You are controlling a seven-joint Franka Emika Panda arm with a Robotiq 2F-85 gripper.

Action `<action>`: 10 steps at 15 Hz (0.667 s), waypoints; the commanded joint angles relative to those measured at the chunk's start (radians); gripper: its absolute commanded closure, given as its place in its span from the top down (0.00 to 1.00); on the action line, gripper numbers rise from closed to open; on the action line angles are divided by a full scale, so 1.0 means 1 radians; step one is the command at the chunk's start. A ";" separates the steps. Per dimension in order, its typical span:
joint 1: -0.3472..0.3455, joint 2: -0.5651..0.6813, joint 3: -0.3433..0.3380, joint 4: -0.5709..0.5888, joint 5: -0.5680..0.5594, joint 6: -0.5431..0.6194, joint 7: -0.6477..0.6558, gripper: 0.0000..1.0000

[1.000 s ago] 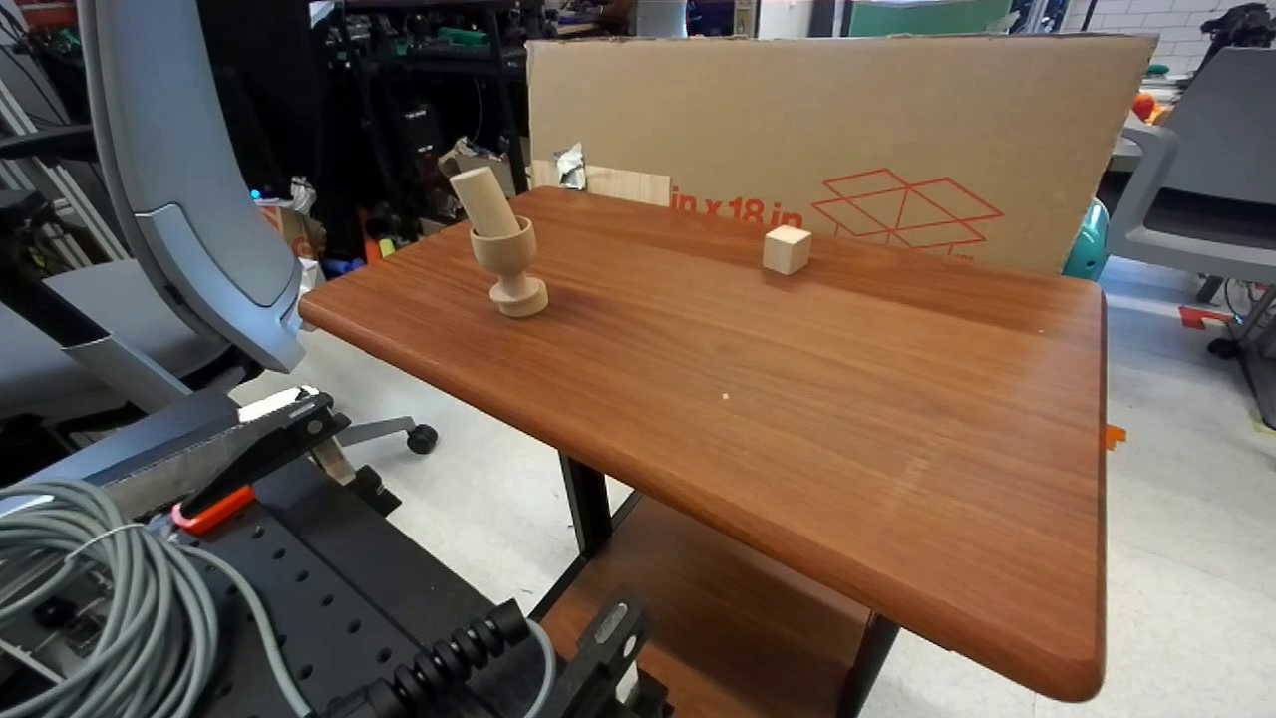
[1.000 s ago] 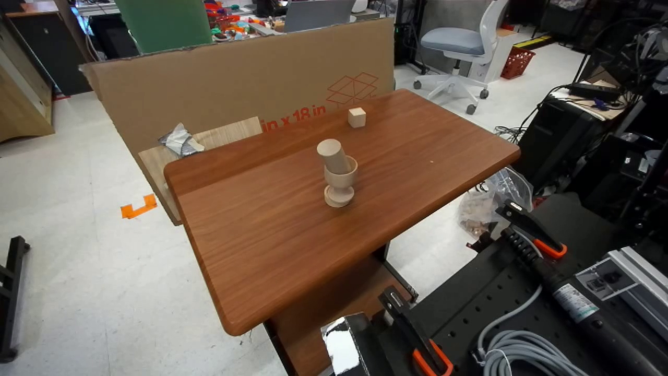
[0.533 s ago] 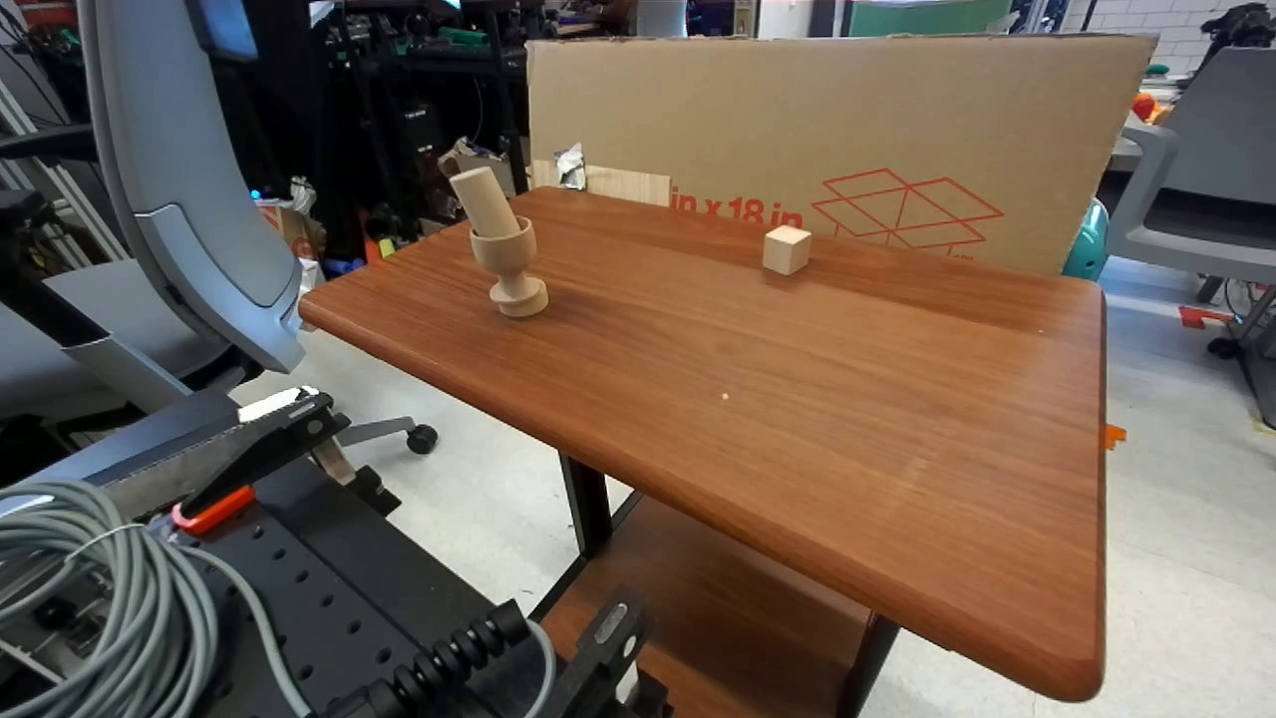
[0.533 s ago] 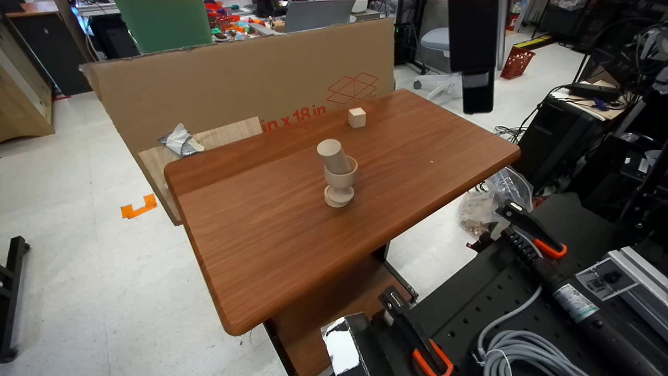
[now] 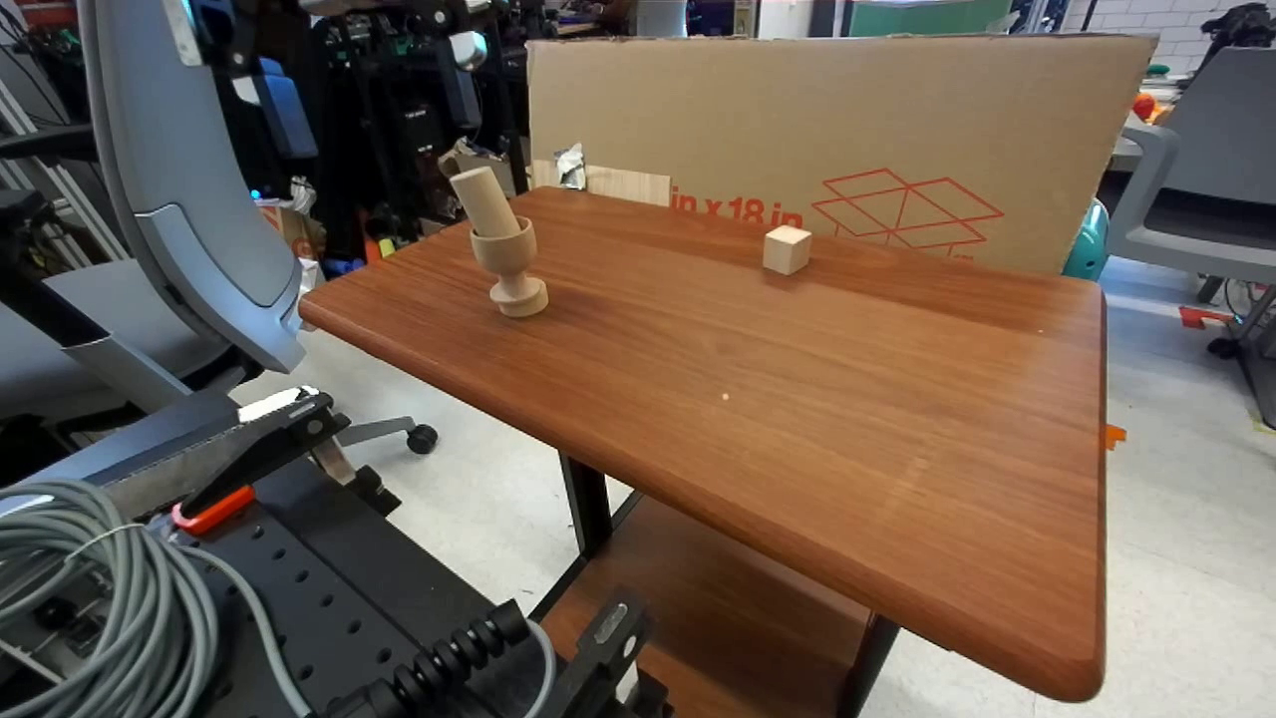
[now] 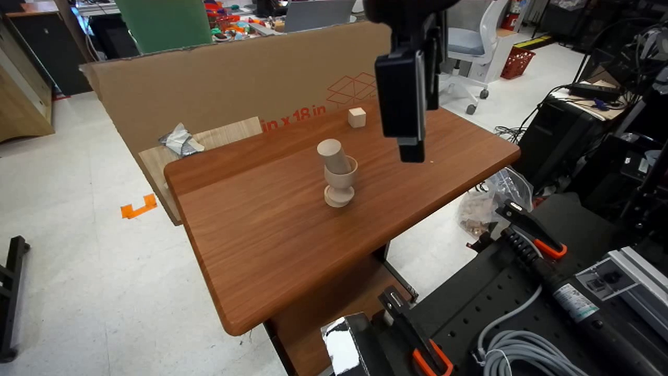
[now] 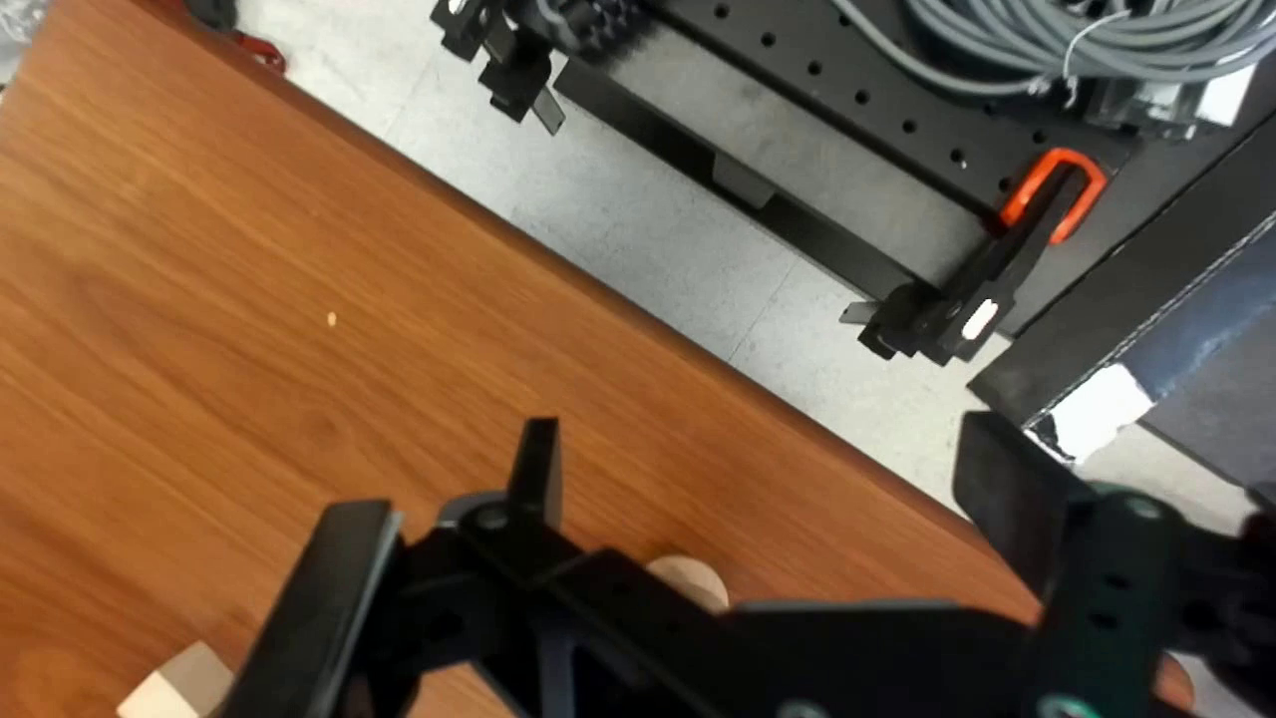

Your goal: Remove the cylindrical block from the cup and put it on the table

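In both exterior views, the cylindrical block (image 5: 482, 199) is seen inside the cup (image 5: 503, 255). Its lower end is hidden by the cup, and its upper part is tilted and stands out above it. The cup itself is placed upright on the table (image 5: 817, 399). In an exterior view, the flat round end face (image 6: 330, 148) of the block is also shown.

In the wrist view, this place is mostly covered by the gripper (image 7: 763, 439), and only a round light tan part (image 7: 691, 580) can be seen; whether it belongs to the block or to the cup cannot be told. It is shown there, however, that the fingers (image 7: 539, 469) are spread wide, with table and floor (image 7: 877, 409) visible between them. The same wide gap is recognised in an exterior view, between the finger pads (image 5: 287, 110). In an exterior view taken from the side, the far finger is partly covered by the near finger (image 6: 402, 99). By the two exterior views together, the gripper is shown apart from block and cup.

A small cube (image 5: 787, 250) is seen in all three views, well apart from the cup; in the wrist view it is cut by the lower edge.
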 commanded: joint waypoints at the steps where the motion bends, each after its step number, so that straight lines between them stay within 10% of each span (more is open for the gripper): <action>1: 0.009 0.050 0.007 0.023 -0.047 0.116 0.043 1.00; 10: 0.019 0.199 0.009 0.125 -0.099 0.243 0.122 1.00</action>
